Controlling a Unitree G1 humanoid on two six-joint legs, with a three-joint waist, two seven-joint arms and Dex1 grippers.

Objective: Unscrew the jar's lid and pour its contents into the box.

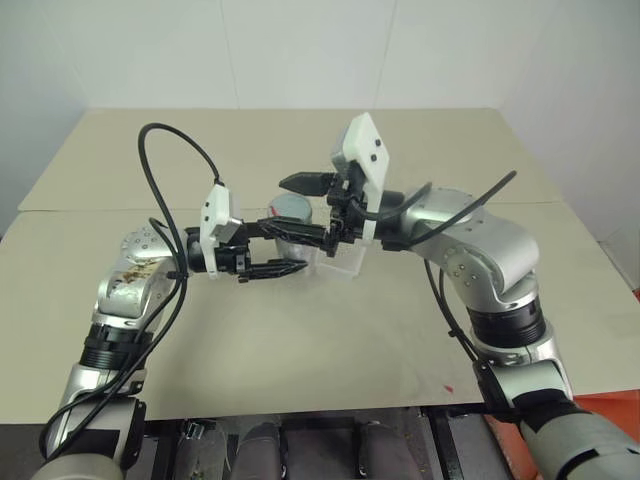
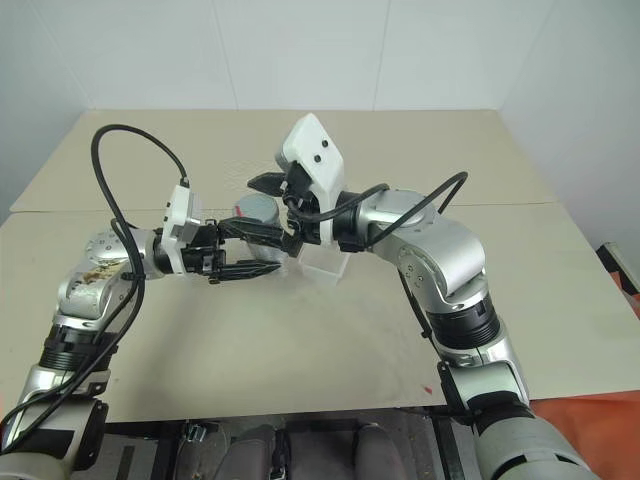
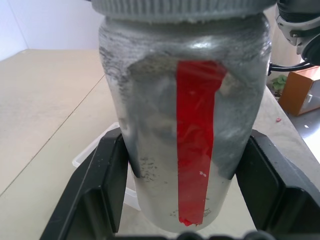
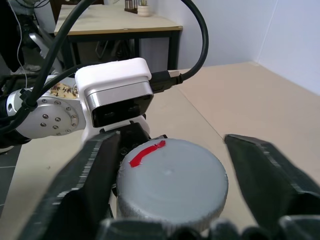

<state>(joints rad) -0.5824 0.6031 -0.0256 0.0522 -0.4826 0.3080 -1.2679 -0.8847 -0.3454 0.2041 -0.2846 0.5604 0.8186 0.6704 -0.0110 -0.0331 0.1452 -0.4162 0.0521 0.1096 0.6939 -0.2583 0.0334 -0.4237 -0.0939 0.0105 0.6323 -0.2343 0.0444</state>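
— Item one, the jar [image 3: 190, 125]?

— We are logging it upright over the middle of the table [image 1: 400, 330], red stripe facing the left wrist camera. The left gripper [image 1: 303, 250] is reaching in from nine o'clock and clamping its body, one black finger pressing each side.

— Item two, the lid [image 4: 170, 185]?

— We are seeing it seated on the jar's mouth. The right gripper [image 4: 167, 140] is coming in from three o'clock and straddling it with its jaws apart: one finger is lying along the rim, the other is standing clear of it.

— Item three, the box [image 1: 340, 262]?

— We are placing it on the table just beside the jar, at about four o'clock.

— The contents?

— We are unable to make them out through the greyed wall.
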